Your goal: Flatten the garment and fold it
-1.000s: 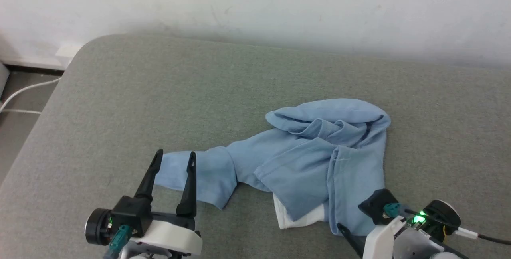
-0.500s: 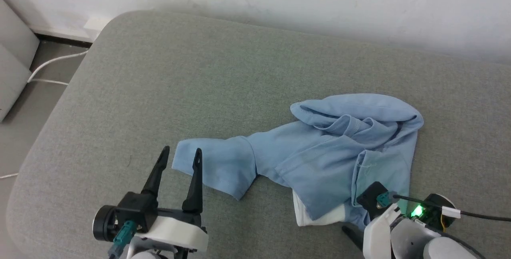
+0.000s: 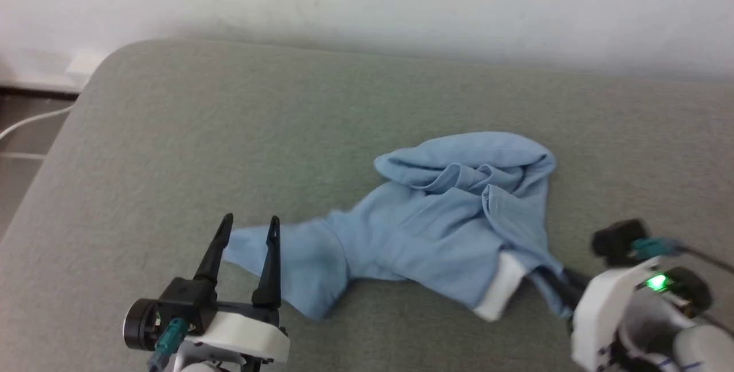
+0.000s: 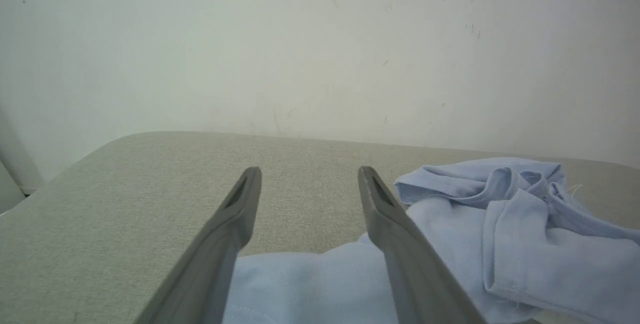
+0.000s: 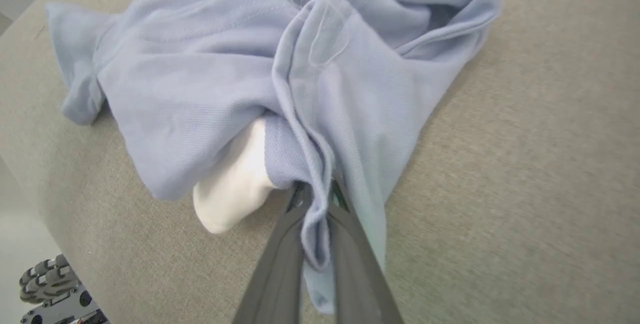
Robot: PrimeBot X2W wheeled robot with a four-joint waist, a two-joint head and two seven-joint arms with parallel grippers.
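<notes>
Right gripper [image 5: 317,195] pinches garment [image 5: 200,79], folds hiding its tips.

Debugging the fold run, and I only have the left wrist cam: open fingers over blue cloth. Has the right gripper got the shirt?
Observer: Yes. The right gripper is shut on a bunched fold at the edge of the garment.
Operator: Is the collar showing anywhere?
Observer: A white collar pokes out from under the blue fabric, right beside that grip.
Operator: Which part is the cloth at the bottom of my view?
Observer: It looks like a sleeve, sticking out toward the robot's left. In the head view, the open left gripper sits over its end.
</notes>
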